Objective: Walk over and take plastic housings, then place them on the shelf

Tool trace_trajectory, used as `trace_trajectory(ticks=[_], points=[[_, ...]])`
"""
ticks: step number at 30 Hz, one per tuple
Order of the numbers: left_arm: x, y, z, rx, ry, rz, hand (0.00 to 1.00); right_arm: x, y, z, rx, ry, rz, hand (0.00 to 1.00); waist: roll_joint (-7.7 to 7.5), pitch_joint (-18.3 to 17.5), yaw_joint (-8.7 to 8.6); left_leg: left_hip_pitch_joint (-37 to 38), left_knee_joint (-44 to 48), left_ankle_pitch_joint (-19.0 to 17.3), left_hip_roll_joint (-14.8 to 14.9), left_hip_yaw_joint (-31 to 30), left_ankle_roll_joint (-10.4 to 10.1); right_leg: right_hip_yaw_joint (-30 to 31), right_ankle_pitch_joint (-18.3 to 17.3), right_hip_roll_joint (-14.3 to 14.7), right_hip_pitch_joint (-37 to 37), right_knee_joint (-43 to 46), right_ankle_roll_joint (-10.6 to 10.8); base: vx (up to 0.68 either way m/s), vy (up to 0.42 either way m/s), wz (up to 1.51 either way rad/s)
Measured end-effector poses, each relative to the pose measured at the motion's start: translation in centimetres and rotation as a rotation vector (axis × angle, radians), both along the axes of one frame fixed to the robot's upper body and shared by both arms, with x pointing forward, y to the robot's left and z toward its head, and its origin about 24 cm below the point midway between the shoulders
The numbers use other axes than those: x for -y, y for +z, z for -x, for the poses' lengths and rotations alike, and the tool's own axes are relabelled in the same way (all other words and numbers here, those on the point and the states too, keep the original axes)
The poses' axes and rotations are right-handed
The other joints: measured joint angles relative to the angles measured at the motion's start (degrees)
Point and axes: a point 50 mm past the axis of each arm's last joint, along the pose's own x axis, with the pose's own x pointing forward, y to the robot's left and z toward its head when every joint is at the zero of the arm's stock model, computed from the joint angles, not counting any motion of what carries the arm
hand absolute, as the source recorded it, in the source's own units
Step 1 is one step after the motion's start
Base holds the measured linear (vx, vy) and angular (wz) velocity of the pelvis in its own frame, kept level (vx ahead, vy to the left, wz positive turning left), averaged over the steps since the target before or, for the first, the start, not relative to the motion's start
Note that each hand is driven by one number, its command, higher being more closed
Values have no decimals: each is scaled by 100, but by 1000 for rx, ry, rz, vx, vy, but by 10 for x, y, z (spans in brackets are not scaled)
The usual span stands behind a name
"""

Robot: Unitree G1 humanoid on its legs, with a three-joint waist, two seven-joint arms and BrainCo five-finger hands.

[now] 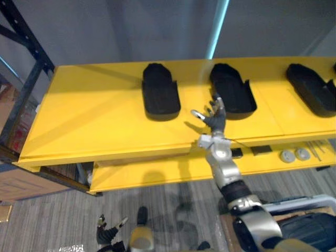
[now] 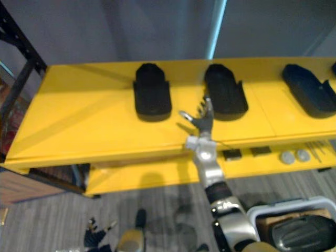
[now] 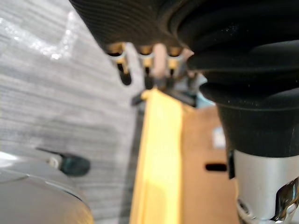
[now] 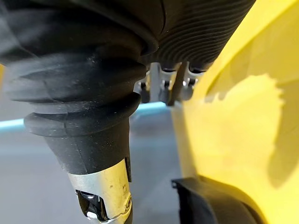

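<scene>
Left eye view, starting at the far left: I see a black rack post (image 1: 26,92) beside the yellow shelf (image 1: 89,121). Down low near the floor hangs my left hand (image 1: 107,232). Its fingers are loose and it holds nothing.

At least four black plastic housings lie in a row on top of the shelf. The left housing (image 1: 161,97) comes first. Next comes my right hand (image 1: 214,116), up over the front part of the shelf, with its fingers spread wide and nothing in them. It sits between the left housing and the second housing (image 1: 232,88), much nearer the second one, just beside its front corner. I cannot tell if a fingertip touches it. The third housing (image 1: 311,89) lies well apart from this hand, near the right end of the shelf. On the lower board I see two small round grey discs (image 1: 294,155). At the bottom right is a pale bin (image 2: 252,212) with a dark piece (image 2: 302,231) in it that looks like one more housing.

I think a good part of the job is done, since at least four housings lie on the shelf. What is left, I guess, is to fetch the dark piece from the bin and put it on the shelf too. There is plenty of bare room on the left side.
</scene>
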Motion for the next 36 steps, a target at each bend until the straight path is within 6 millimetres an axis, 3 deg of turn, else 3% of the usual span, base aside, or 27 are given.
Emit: trace_trajectory(ticks=[6, 15, 22, 36], points=[[7, -1, -2, 15, -26, 42, 0, -9, 11, -13, 13, 92, 68, 0, 179, 110, 9, 19, -1, 17, 36, -5, -3, 21, -32, 20, -17, 84, -41, -30, -6, 0], [6, 0, -3, 19, -34, 40, 0, -25, 18, -15, 28, 195, 125, 0, 150, 286, 29, 12, -21, 43, 49, -83, 34, -43, -99, 21, -7, 173, -91, -58, -12, 4], [3, 3, -6, 30, -38, 30, 0, -24, 18, -20, 12, 225, 135, 0, 76, 440, 170, -13, -1, 79, 38, -136, 19, -83, -86, 16, -5, 184, -72, -11, -6, 2], [2, 4, -6, 32, -39, 29, 0, -22, 14, -24, -23, 212, 144, 0, 73, 442, 182, -93, -1, 97, 24, -262, 18, -215, -85, 19, 1, 208, -63, 0, -6, 4]])
